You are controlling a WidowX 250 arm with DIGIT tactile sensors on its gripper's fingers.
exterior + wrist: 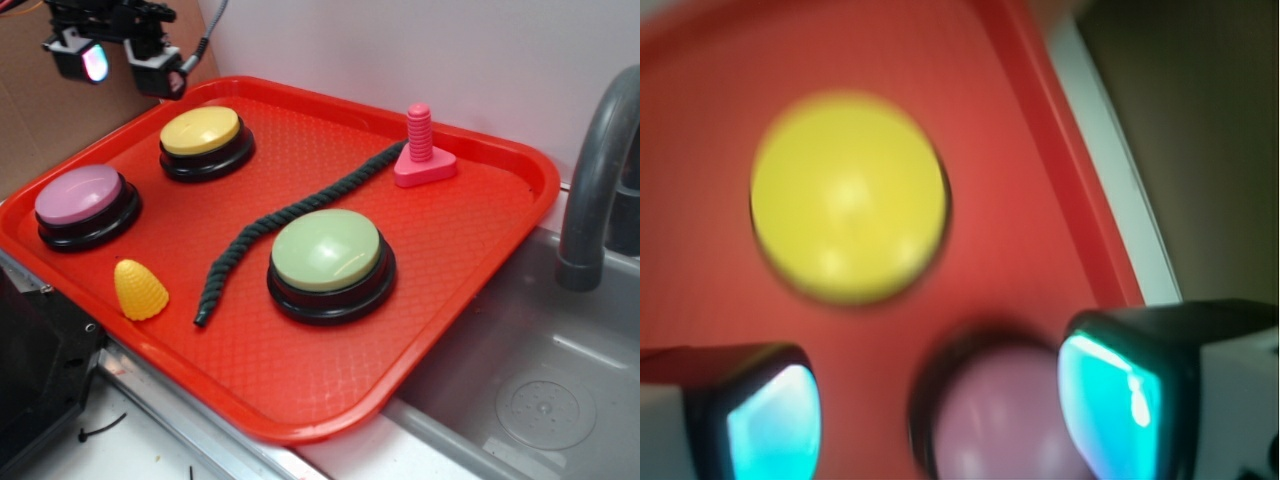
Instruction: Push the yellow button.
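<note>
black gripper (122, 62) with jaws spread wide, hovering above tray edge, round yellow domed button (201, 131) sits just ahead and below, untouched

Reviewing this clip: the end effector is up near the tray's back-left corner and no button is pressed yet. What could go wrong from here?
1. Wrong target: the end effector hangs open above the tray edge, and in the wrist view the pink button sits between its fingers, with the yellow button further ahead. A straight descent might hit pink.
2. With the fingers spread, one pad could catch the yellow cap's edge and slide off rather than press it.
</note>
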